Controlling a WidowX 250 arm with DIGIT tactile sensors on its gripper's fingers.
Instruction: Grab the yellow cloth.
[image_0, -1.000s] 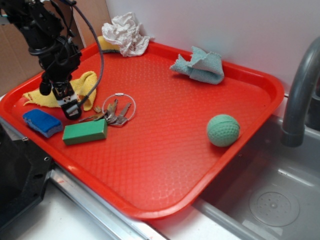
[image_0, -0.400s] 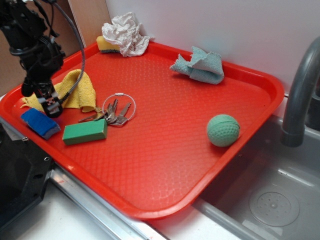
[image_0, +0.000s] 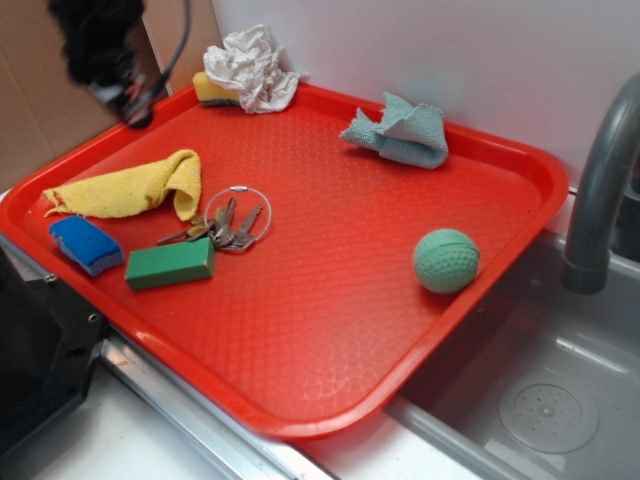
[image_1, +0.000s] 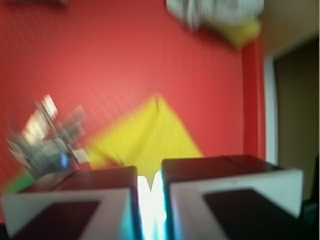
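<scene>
The yellow cloth (image_0: 130, 187) lies stretched out flat at the left end of the red tray (image_0: 520, 165), one end folded over near the keys. My gripper (image_0: 128, 105) hangs blurred in the air above the tray's far left rim, well clear of the cloth. In the wrist view the cloth (image_1: 150, 132) shows below and beyond the gripper (image_1: 149, 177). The jaws stand almost together with only a thin bright slit and nothing between them.
A key ring (image_0: 228, 225), a green block (image_0: 170, 264) and a blue sponge (image_0: 85, 243) lie close to the cloth. A white crumpled rag (image_0: 250, 65) on a yellow sponge (image_0: 215, 90), a teal cloth (image_0: 400, 130) and a green ball (image_0: 447, 260) also sit on the tray. A faucet (image_0: 600, 190) stands at right.
The gripper was down on the bunched cloth, dragged it leftward, then rose up and back without it. The cloth now lies stretched out on the tray.
</scene>
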